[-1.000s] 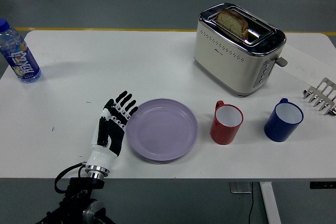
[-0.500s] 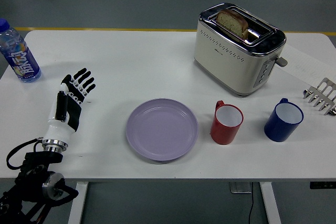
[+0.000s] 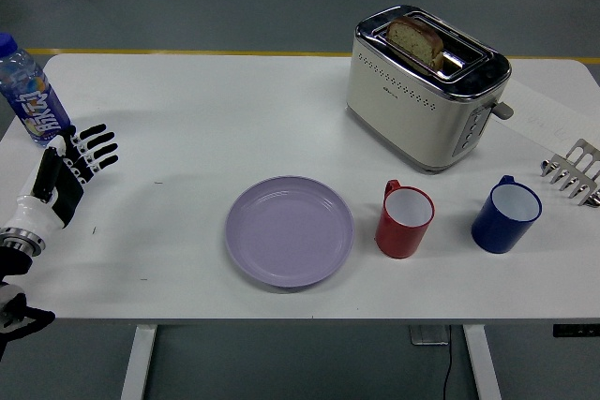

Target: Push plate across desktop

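**Lilac plate alone at lower centre, left hand wide open at the left edge**

Nearest, in the lower centre of the frame: a lilac plate (image 3: 289, 230), lying flat on the white tabletop (image 3: 197, 128), not far from the near edge, touched by nothing. Just right of it, close beside but apart: a red mug (image 3: 405, 219), upright, white inside, handle turned toward the upper left. Further right, at about the same depth: a blue mug (image 3: 506, 214), upright, also white inside, well apart from the red one.

At the left edge of the frame, mid-height: the left hand (image 3: 64, 180), black-and-white, fingers (image 3: 97, 150) spread wide and pointing to the upper right, holding nothing, well apart from the plate. Held above the tabletop, not resting on it. Just beyond the hand, in the upper left: a plastic water bottle (image 3: 30, 95) with a blue cap and a colourful label, standing upright near the tabletop's left end.

At the right edge, mid-height: a metal rack-like piece (image 3: 574, 171), only partly in frame.

Farthest, in the upper right of centre: a cream and chrome toaster (image 3: 424, 87), standing at an angle, with a slice of bread (image 3: 416, 41) sticking up from one slot.
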Action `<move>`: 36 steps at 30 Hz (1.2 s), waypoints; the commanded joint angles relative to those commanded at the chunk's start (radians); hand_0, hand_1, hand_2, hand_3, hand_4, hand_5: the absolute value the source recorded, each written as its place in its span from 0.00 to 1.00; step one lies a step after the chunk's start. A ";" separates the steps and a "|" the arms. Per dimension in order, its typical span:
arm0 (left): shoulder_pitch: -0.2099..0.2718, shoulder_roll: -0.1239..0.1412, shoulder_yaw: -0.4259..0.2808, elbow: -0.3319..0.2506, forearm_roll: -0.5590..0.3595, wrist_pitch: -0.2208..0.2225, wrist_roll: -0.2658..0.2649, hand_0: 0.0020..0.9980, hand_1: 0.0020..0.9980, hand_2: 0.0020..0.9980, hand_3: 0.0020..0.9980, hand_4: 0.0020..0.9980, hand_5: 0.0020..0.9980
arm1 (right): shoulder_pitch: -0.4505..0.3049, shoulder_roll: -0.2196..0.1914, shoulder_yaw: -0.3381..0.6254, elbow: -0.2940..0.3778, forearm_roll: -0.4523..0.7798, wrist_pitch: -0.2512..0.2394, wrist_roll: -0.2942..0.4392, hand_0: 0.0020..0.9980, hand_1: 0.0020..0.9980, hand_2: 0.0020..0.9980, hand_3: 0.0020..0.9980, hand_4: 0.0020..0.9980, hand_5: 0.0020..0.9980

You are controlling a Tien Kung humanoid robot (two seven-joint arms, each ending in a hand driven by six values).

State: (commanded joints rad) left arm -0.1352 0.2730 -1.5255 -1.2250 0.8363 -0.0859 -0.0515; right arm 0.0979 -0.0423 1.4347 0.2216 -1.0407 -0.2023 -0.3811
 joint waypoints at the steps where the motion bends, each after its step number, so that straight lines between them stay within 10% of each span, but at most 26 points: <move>1: -0.001 0.003 -0.011 0.004 -0.002 -0.003 0.002 0.73 0.76 0.75 0.71 0.52 1.00 | 0.000 0.000 0.000 0.000 0.000 0.000 -0.001 0.65 0.62 0.69 0.78 0.52 0.56; 36: 0.004 0.015 -0.128 0.079 -0.015 0.006 0.005 0.73 0.76 0.74 0.71 0.56 1.00 | -0.004 0.001 0.015 0.001 -0.016 -0.003 -0.005 0.65 0.62 0.68 0.78 0.52 0.56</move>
State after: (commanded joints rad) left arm -0.1310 0.2877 -1.6538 -1.1460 0.8217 -0.0797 -0.0461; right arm 0.0936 -0.0409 1.4499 0.2223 -1.0569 -0.2054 -0.3864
